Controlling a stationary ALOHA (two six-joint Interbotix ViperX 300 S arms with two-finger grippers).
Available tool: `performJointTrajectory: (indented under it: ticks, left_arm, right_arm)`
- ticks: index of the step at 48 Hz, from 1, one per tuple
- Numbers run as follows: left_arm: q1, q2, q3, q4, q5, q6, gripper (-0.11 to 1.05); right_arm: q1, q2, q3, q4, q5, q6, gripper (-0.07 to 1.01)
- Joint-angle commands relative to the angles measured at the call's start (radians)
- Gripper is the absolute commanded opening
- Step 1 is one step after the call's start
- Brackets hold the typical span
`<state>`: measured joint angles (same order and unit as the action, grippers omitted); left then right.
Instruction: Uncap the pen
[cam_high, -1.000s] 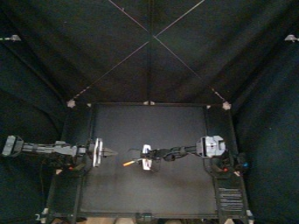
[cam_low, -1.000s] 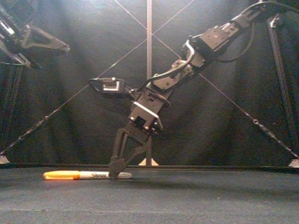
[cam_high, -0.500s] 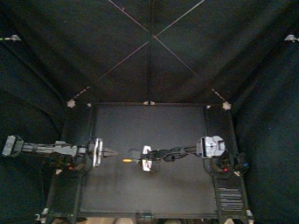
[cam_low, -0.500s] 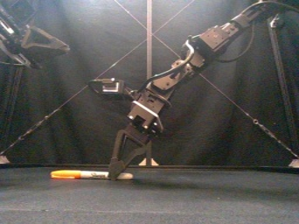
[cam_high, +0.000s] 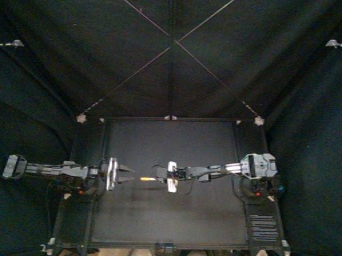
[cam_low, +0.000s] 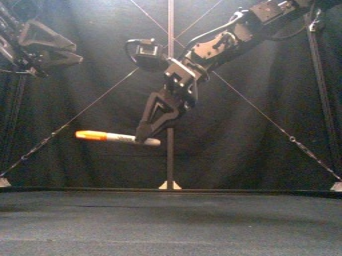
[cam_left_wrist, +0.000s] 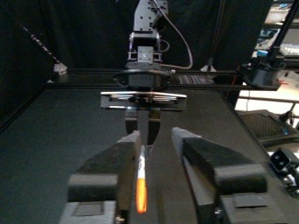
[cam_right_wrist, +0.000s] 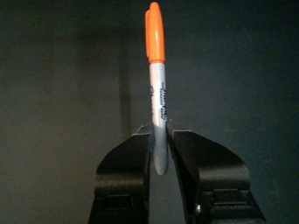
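A pen with an orange cap (cam_low: 91, 134) and a grey barrel (cam_low: 142, 140) hangs level, well above the table. My right gripper (cam_low: 147, 132) is shut on the barrel end; in the right wrist view the pen (cam_right_wrist: 156, 83) sticks straight out from between the jaws of that gripper (cam_right_wrist: 158, 133), cap (cam_right_wrist: 153, 35) farthest away. My left gripper (cam_left_wrist: 152, 144) is open, and the orange cap (cam_left_wrist: 142, 182) lies well below its jaws, touching neither. From above, the left gripper (cam_high: 118, 174) and right gripper (cam_high: 170, 177) face each other along the pen (cam_high: 144, 179).
The black table (cam_high: 167, 220) lies bare below both arms. In the front view the left gripper (cam_low: 56, 50) sits high at the left, with black curtains behind it.
The right gripper closed on the pen's barrel and lifted it off the table to mid-height. The left gripper's jaws went from shut to wide open.
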<state>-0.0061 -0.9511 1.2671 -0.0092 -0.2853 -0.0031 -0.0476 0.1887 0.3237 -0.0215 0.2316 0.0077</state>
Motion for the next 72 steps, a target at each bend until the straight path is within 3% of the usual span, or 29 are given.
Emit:
performJointTrajectory:
  ticks: [1, 5, 7, 12, 18, 26, 36, 45, 54, 59, 72]
  left_arm:
    - [0.003, 0.006, -0.038, -0.025, -0.018, -0.0015, 0.89]
    - [0.006, 0.006, -0.041, -0.049, -0.020, 0.0000, 0.98]
    - [0.009, 0.006, -0.038, -0.060, -0.020, 0.0046, 1.01]
    - [0.015, 0.008, -0.035, -0.069, -0.020, 0.0046, 1.03]
    - [0.015, 0.015, -0.029, -0.071, -0.020, -0.0015, 1.03]
    - [0.012, 0.092, -0.043, -0.097, -0.020, -0.0015, 1.02]
    - [0.012, 0.190, -0.077, -0.101, -0.020, 0.0015, 1.02]
    - [0.026, 0.192, -0.075, -0.103, -0.020, -0.0015, 1.02]
    - [0.038, 0.192, -0.069, -0.117, -0.008, -0.0015, 0.93]
    - [0.038, 0.192, -0.067, -0.132, -0.006, 0.0015, 0.86]
    - [0.040, 0.192, -0.069, -0.153, 0.000, 0.0015, 0.84]
  right_arm:
    - [-0.003, -0.075, -0.012, -0.015, -0.031, 0.000, 0.54]
    - [-0.005, -0.091, -0.012, -0.028, -0.051, 0.000, 0.54]
    - [-0.005, -0.095, -0.014, -0.032, -0.066, 0.000, 0.54]
    - [-0.005, -0.112, -0.012, -0.044, -0.114, -0.002, 0.54]
    - [-0.006, -0.129, -0.009, -0.060, -0.164, 0.000, 0.54]
    - [-0.008, -0.132, -0.009, -0.063, -0.209, -0.002, 0.54]
    - [-0.008, -0.133, -0.006, -0.063, -0.221, -0.003, 0.54]
    - [-0.005, -0.138, -0.003, -0.063, -0.222, -0.006, 0.54]
    - [-0.005, -0.146, 0.005, -0.063, -0.225, -0.006, 0.54]
    - [-0.005, -0.153, 0.011, -0.063, -0.232, -0.006, 0.54]
    - [-0.005, -0.176, 0.031, -0.063, -0.267, -0.008, 0.54]
